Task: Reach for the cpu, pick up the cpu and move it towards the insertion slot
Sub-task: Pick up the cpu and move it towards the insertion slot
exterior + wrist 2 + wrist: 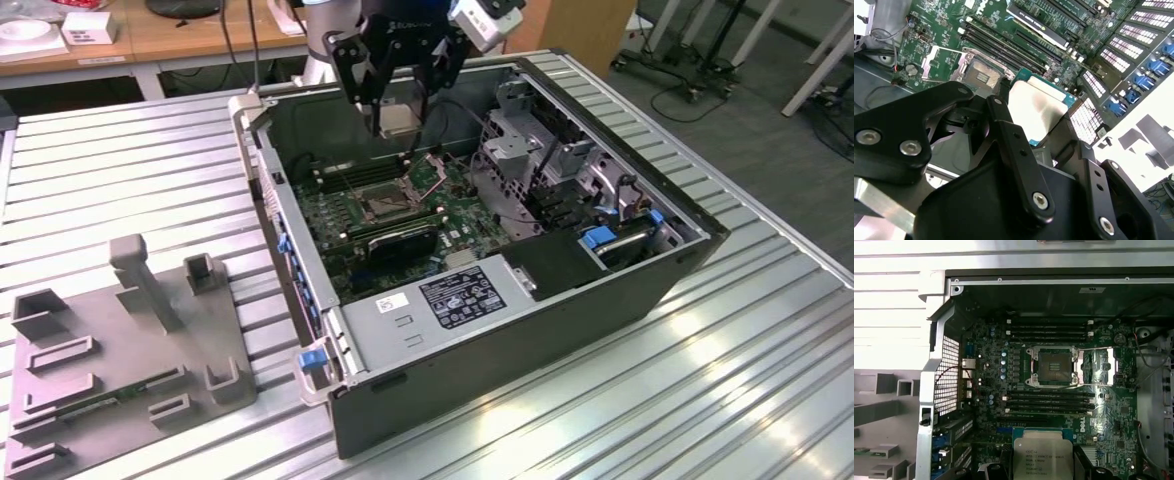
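Ribbed metal surface (747,350) carries an open computer case (534,300) lying on its side, motherboard facing up so the socket can be reached from above, with a grey plastic tray (120,370) well apart at the exterior view's left. Over the case's far part hangs the claw (398,112), clamped on the cpu (1043,458) by opposite edges, leaving its silvery plate uncovered. Being square, the chip has no long axis; it seems held flat, plate up, above the board and short of the insertion slot (1054,366), whose bracket stands open.
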